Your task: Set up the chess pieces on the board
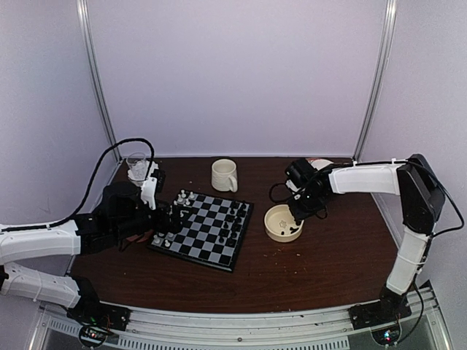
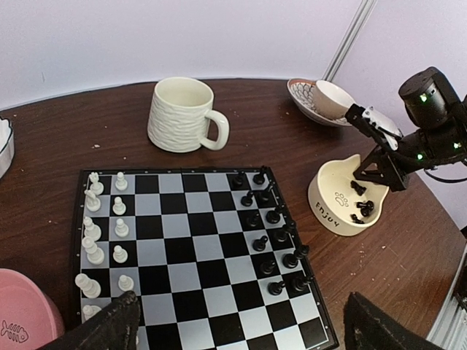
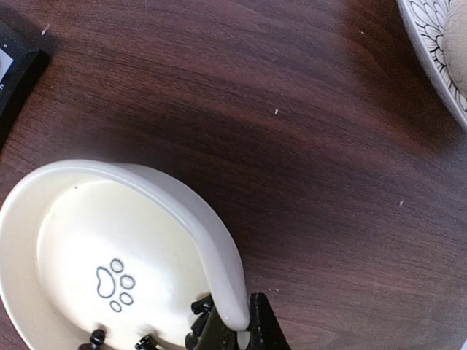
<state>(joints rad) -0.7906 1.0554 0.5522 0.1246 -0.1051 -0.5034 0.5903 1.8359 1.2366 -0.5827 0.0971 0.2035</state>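
1. The chessboard [image 1: 203, 232] lies mid-table, with white chess pieces [image 2: 119, 253] on its left side and black chess pieces [image 2: 259, 244] on its right.
2. More black ones lie in the cream paw-print bowl [image 2: 328, 208] just beside it.
3. The right gripper [image 1: 295, 217] bends down into that bowl. Its fingers are close together, and I cannot tell if they hold anything.
4. The left gripper [image 1: 174, 216] hangs high in front of the board, fingers [image 2: 109, 328] wide apart.

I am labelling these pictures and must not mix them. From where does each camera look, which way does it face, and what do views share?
Top external: above and behind the arms, looking down on the table; left arm and right arm flank the board.
Left wrist: high in front of the board, facing across it to the back wall, right gripper at the right edge; own open fingers below.
Right wrist: close above the cream bowl, looking down; own fingertips at the bottom edge.
Shared: all three show that bowl.
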